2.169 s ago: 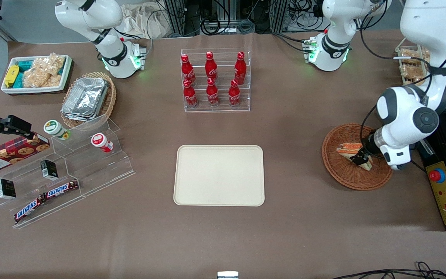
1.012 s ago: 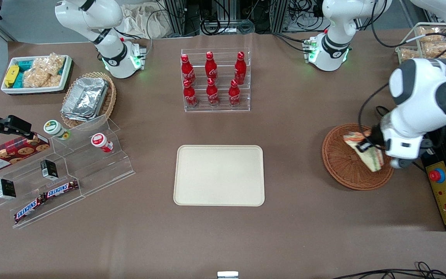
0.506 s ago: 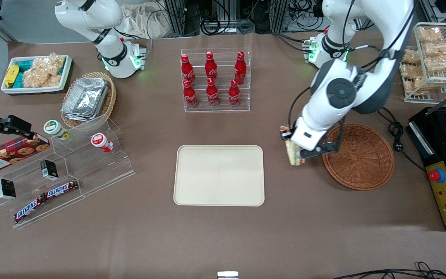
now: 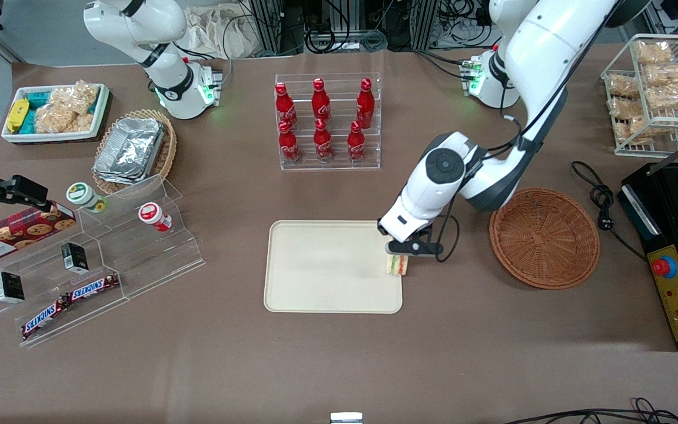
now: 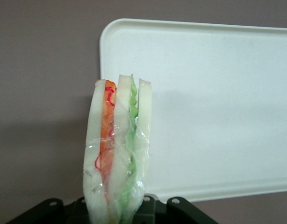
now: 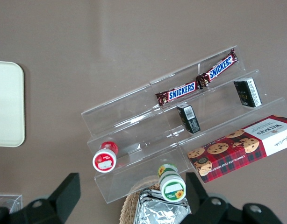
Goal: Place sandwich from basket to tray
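My gripper [image 4: 399, 254] clamps the sandwich [image 4: 398, 265].
My arm reaches down, holding it on edge over the tray [image 4: 327, 265] rim nearest the basket [image 4: 544, 237].

- The clear-wrapped triangular sandwich [image 4: 397, 265] of pale bread with orange and green layers hangs edge-on, clamped in my pincer [image 4: 401, 254].
- The flat cream-beige rectangular tray [image 4: 327, 268] lies under my pincer, at its edge.
- The round reddish-brown wicker basket [image 4: 544, 237] sits well apart, toward my arm's end.
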You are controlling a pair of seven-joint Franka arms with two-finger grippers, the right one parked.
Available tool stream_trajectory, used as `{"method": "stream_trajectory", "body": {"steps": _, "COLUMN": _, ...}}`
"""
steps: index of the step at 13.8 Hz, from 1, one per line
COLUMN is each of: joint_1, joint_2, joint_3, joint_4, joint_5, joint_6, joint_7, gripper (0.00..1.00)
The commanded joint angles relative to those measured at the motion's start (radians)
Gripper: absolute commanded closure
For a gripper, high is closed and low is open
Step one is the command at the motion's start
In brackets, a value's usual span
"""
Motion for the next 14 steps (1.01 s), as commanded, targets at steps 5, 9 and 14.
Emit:
{"method": "stream_trajectory", "body": {"steps": 5, "joint_1": -0.021, "joint_2": 0.156, "joint_3": 0.006, "joint_4": 0.118, "joint_5": 0.083, "joint_6": 0.077, "joint_7": -0.025, "gripper": 0.15}}
{"method": "stream_trajectory", "body": {"steps": 9, "joint_1": -0.007, "joint_2": 0.086, "joint_3": 0.008, "joint_4": 0.112, "joint_5": 0.082, "joint_6": 0.074, "joint_7": -0.146, "gripper": 0.01}}
{"method": "stream_trajectory", "body": {"steps": 14, "joint_1": 0.152, "joint_2": -0.16, "joint_3": -0.011, "joint_4": 0.107, "joint_5": 0.001, "joint_6": -0.196, "joint_7": -0.142, "gripper": 0.01}}
